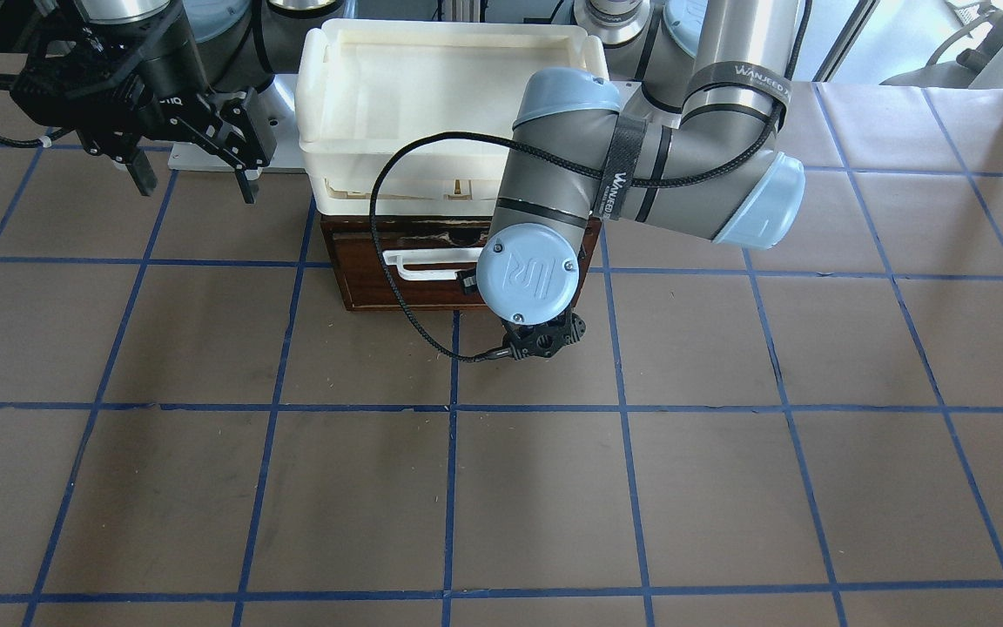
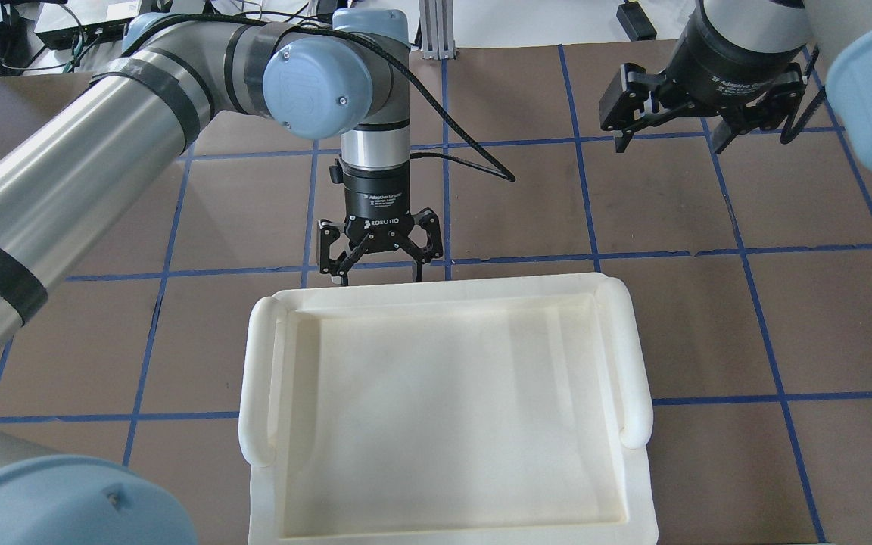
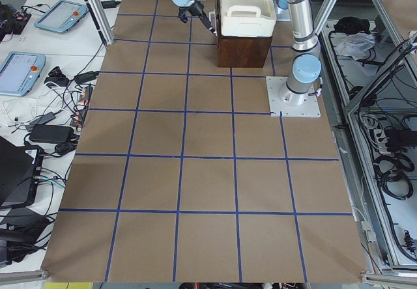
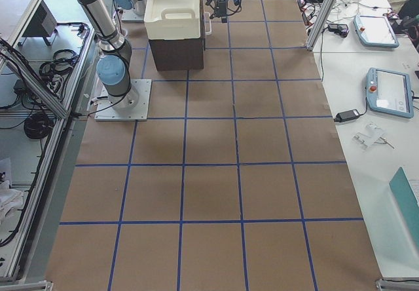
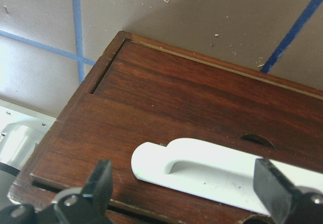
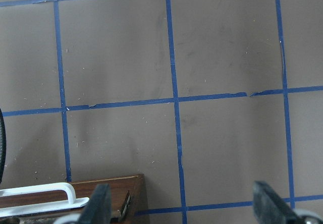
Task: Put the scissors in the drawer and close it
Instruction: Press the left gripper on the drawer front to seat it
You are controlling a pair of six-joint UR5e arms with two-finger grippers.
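The dark-brown wooden drawer [image 1: 380, 287] sits under a cream tray, and its front looks pushed in about flush with its case. Its white handle [image 1: 423, 264] faces away from the robot. The scissors are not in view. My left gripper [image 2: 379, 277] is open just in front of the drawer front. In the left wrist view one finger stands left of the handle's end and the other in front of the handle, apart from it. My right gripper [image 2: 671, 145] is open and empty above the mat beside the drawer, also seen front-on [image 1: 197, 192].
The cream-white plastic tray [image 2: 254, 378] lies on top of the drawer's case and hides it from overhead. The right wrist view shows a corner of the drawer [image 6: 111, 193] and brown mat with blue grid lines. The left arm's wrist [image 1: 528, 279] covers part of the drawer front.
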